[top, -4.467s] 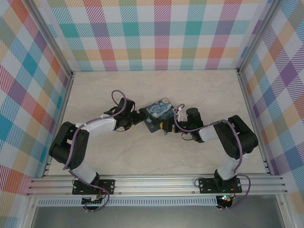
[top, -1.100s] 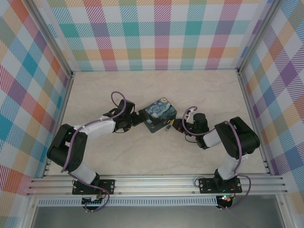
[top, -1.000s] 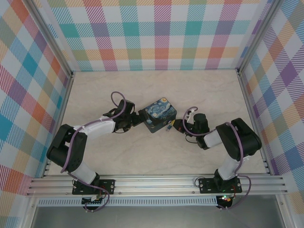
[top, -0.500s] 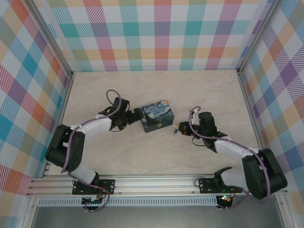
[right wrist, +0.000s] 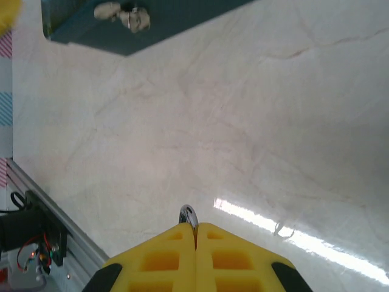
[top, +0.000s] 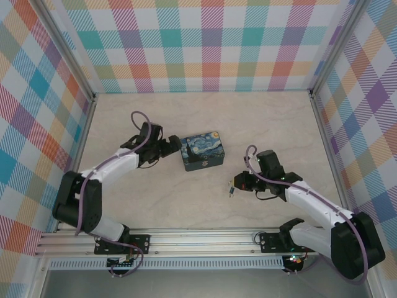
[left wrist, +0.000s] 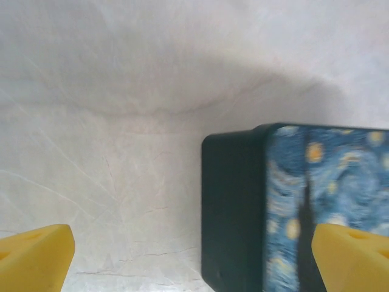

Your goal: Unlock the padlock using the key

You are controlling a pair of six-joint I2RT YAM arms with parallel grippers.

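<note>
From above, the painted tin [top: 203,149], blue with yellow swirls, lies closed on the pale marbled table [top: 267,118] a little left of centre. The left gripper [top: 172,148] is held up just beside the tin's left end, pointing at it. The right gripper [top: 232,184] is well apart from the tin, nearer the arm bases and to the tin's right, with its tips aimed left. Something tiny and dark juts from those tips, too small here to identify. In the left wrist view the two yellow fingertips [left wrist: 33,252] stand wide apart at the bottom corners. The tin's dark end wall and part of its painted lid lie between them, closer to the one on the right of the view. Whether either touches the tin cannot be told. In the right wrist view the yellow fingers [right wrist: 173,255] are pressed together, and a thin silver loop rises from the seam between them. It reads as the shackle of the padlock [right wrist: 188,215], whose body hangs outside the pads. Bare table lies beyond it. At the top left is the tin's teal side with its small pale latch [right wrist: 124,13].
</note>
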